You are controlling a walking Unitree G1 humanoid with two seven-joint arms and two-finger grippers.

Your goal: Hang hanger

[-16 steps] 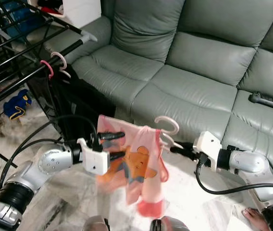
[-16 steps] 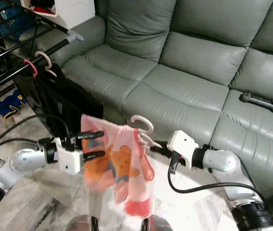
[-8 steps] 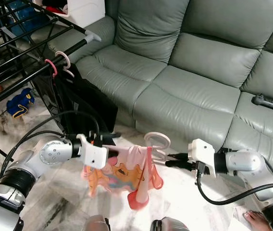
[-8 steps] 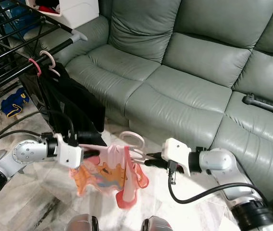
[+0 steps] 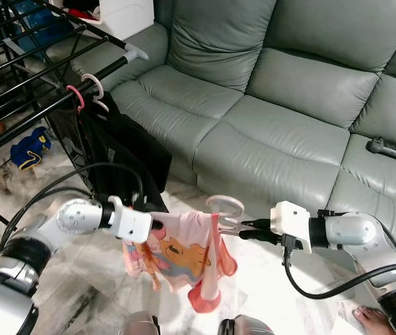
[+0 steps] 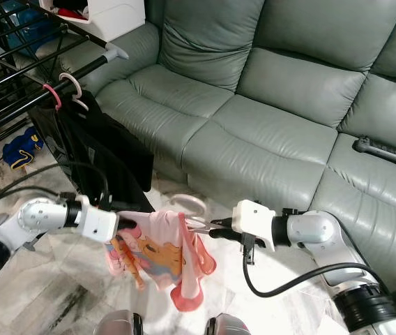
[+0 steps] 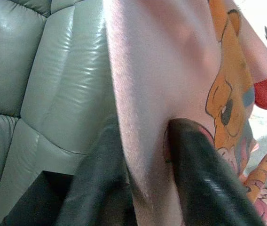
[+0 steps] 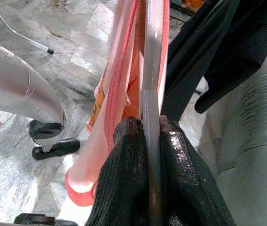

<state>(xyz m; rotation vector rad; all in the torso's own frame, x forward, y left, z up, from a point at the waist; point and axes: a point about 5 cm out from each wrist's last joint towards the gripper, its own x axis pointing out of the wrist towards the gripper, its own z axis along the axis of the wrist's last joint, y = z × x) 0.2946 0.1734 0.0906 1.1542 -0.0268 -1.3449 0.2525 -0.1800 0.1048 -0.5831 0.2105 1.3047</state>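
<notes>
From the left eye view, we carry a pink hanger with a pink shirt on it, low over the floor in front of the sofa. The drying rack stands well apart, up and to our left, with 2 hooks already over its rail and a black garment below them. To do this step well, we judge we should lift the hanger level, keep its hook upright and facing the rail, and carry it across without letting the shirt drag or slide off. The left gripper grips the shirt's shoulder end; the right gripper meets the hanger just below its hook.

In the right eye view the picture is the same: the shirt sags between both grippers, the hook rising in the middle.

In the left wrist view, 2 black fingers sit slightly apart with a fold of pink cloth pinched between them.

In the right wrist view, the fingers are pressed tight on the hanger's thin pale bar, with no gap on either side.
</notes>
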